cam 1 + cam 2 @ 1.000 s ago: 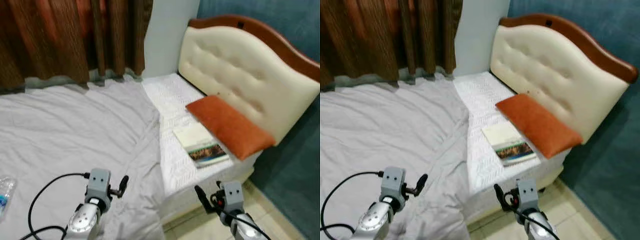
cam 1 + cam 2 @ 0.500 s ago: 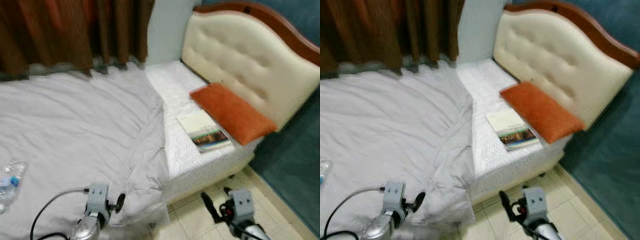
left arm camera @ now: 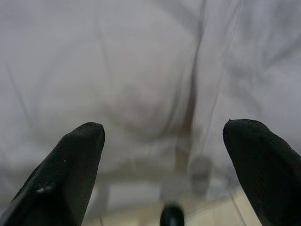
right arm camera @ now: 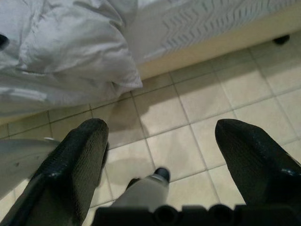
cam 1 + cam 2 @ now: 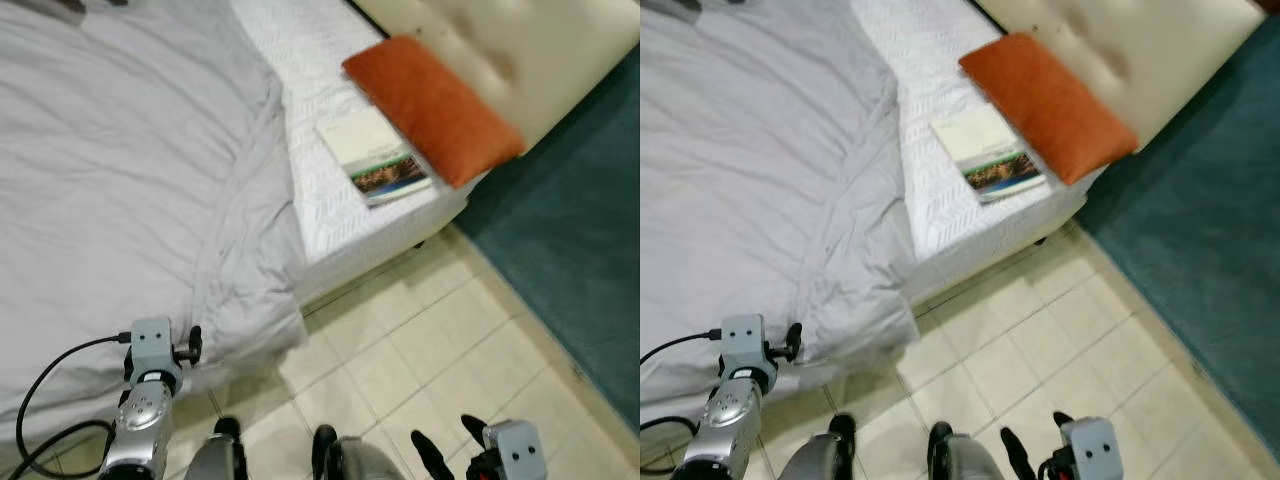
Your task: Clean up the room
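Both grippers are hanging open in front of me: left gripper facing the grey blanket, right gripper over the tiled floor. Farther away, a book is lying on the bed, touching an orange pillow.

The bed carries a rumpled grey sheet, an orange pillow and a book.

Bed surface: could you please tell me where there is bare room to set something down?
The widest free patch is the grey blanket, spread flat across the bed's left. A narrower bare strip of white mattress runs between the blanket's edge and the book. The headboard end is crowded: the book lies right beside the orange pillow.
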Robot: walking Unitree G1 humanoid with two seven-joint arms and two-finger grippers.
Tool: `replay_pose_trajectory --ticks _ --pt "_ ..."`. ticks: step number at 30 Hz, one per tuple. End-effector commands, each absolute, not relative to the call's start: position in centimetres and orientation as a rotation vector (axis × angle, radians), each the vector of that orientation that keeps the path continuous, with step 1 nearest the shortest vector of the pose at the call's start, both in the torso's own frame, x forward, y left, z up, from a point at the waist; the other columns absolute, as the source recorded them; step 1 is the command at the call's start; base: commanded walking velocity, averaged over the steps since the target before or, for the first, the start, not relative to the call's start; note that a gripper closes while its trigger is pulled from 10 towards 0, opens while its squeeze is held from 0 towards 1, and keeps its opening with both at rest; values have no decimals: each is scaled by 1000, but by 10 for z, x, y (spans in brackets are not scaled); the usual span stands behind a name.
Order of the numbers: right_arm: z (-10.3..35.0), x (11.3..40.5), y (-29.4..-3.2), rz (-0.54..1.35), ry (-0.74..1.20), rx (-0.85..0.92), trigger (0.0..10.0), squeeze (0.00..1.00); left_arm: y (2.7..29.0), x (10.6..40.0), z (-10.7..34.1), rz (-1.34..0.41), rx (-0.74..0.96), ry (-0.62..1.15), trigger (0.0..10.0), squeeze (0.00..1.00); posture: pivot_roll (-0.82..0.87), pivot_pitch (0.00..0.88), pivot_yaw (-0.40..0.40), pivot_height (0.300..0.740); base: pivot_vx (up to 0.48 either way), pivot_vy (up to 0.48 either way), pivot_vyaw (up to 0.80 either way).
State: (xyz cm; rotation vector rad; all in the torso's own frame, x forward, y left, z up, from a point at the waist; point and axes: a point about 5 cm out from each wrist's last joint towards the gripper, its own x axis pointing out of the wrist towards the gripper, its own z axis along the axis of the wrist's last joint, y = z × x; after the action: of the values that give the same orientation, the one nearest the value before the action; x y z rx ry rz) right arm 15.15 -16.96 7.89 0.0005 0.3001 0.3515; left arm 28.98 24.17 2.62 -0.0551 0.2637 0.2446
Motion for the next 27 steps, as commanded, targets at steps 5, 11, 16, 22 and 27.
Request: replay_pose_trajectory --ticks 5,11,16,22,27 --pt "83 127 -181 299 386 -13 10000 0 232 286 14 283 -293 273 10000 0 -362 631 -254 740 0 0 0" --pt "87 113 -181 289 413 -1 10000 0 228 287 11 305 -369 278 10000 0 -392 649 -263 740 0 0 0" --pt "87 113 -181 289 413 -1 10000 0 228 287 11 305 -369 278 10000 0 -392 649 -263 740 0 0 0" --pt "87 113 -181 289 413 -1 10000 0 228 287 11 305 -369 278 10000 0 -392 649 -263 740 0 0 0" --pt "87 113 -181 289 413 -1 10000 0 228 287 11 305 -369 278 10000 0 -392 649 -263 740 0 0 0"
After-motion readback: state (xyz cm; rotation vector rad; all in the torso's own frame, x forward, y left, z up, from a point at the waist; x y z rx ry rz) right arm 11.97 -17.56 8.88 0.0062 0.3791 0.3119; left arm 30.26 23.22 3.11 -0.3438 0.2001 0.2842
